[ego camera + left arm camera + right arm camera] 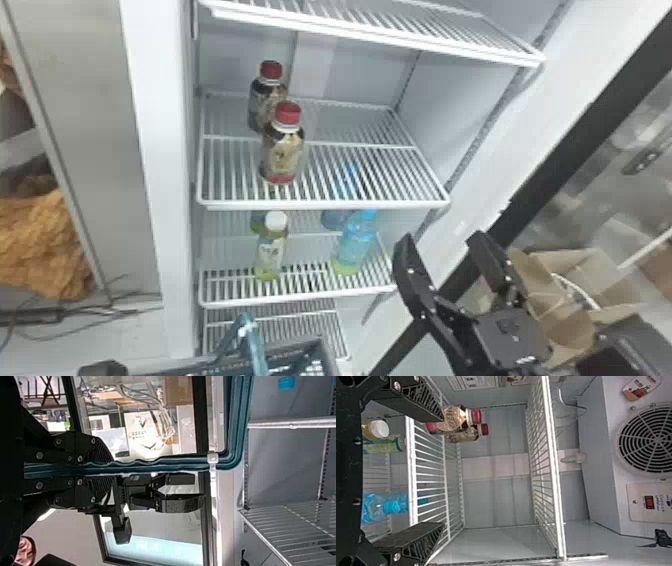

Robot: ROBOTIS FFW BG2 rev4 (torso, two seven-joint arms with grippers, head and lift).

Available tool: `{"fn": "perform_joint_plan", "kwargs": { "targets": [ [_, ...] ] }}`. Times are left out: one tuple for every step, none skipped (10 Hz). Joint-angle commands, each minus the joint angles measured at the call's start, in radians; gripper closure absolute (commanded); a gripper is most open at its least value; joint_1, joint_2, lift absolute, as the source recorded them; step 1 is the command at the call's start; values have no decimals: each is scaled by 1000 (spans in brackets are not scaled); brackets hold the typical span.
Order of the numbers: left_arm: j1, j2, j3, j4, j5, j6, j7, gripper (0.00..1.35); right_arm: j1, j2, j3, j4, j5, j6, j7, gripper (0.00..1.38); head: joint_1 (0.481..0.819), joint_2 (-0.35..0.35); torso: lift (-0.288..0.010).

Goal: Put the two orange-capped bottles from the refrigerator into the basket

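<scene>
Fingers of the left gripper (103,369) are clamped on the teal handle (146,465) of the dark basket (324,345), which sits low in front of the refrigerator's middle shelf (325,204), below its level. Those of the right gripper (442,237) stand apart with nothing between them, in front of the middle shelf and off to its right, higher than its front edge.

On the middle shelf, toward its left side, the near red-capped bottle (284,150) stands upright by the front; the far red-capped bottle (261,95) stands upright behind it and slightly left. Whether the two touch, I cannot tell.

Beneath the middle shelf, a white-capped bottle (271,252) is at the left and a blue bottle (356,242) at the right. Above it runs another wire shelf (360,32), and higher still is a round fan grille (653,439).
</scene>
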Motion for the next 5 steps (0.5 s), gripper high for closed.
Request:
{"fn": "perform_joint_plan", "kwargs": {
  "targets": [
    [0,-1,0,0,0,-1,0,1207,-1,-1,0,1,1,-6,0,128,695,-350,-40],
    [2,-1,0,0,-2,-1,0,1207,-1,-1,0,1,1,-6,0,128,695,-350,-40],
    [4,-1,0,0,0,-1,0,1207,-1,-1,0,1,3,-6,0,128,695,-350,-40],
    [4,-1,0,0,0,-1,0,1207,-1,-1,0,1,3,-6,0,128,695,-350,-40],
    [4,-1,2,0,0,-1,0,1207,-1,-1,0,1,5,-8,0,128,695,-350,-40]
  ]
}}
